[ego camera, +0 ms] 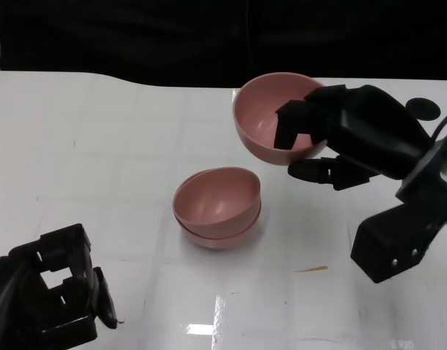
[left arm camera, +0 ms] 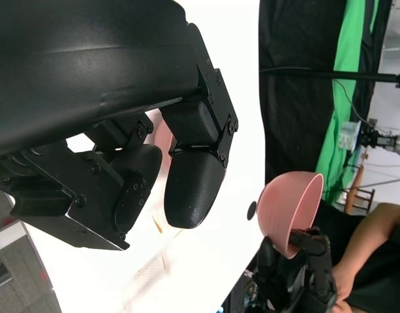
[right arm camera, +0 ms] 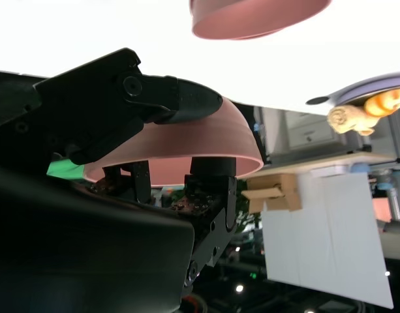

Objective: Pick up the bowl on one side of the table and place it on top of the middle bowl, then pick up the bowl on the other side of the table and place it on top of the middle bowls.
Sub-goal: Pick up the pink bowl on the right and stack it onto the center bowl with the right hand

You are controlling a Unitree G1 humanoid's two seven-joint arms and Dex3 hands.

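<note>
Head view: the right robot hand [ego camera: 340,135] holds a pink bowl [ego camera: 270,117] by its rim, fingers hooked inside and thumb under the outer wall, with the bowl lifted off the white table [ego camera: 99,146] and tipped so that its mouth faces partly away from the middle. The stacked bowls [ego camera: 217,205], two already nested at the table's centre, lie nearer the robot and toward its left from the carried bowl, the two well apart with bare table between them. That offset is what the coming move turns on: by the look of it, the right robot hand must travel back and leftward, level the bowl, and bring it down over the stack's open mouth. A round bowl has no long axis to line up, only its tilt to correct. The left robot hand [ego camera: 52,292] hovers at the near left edge, fingers curled in and holding nothing, and is farther from the carried bowl than from the stack. Seen from the right wrist, fingers clamp the bowl's rim while the stack sits beyond it on the table.
</note>
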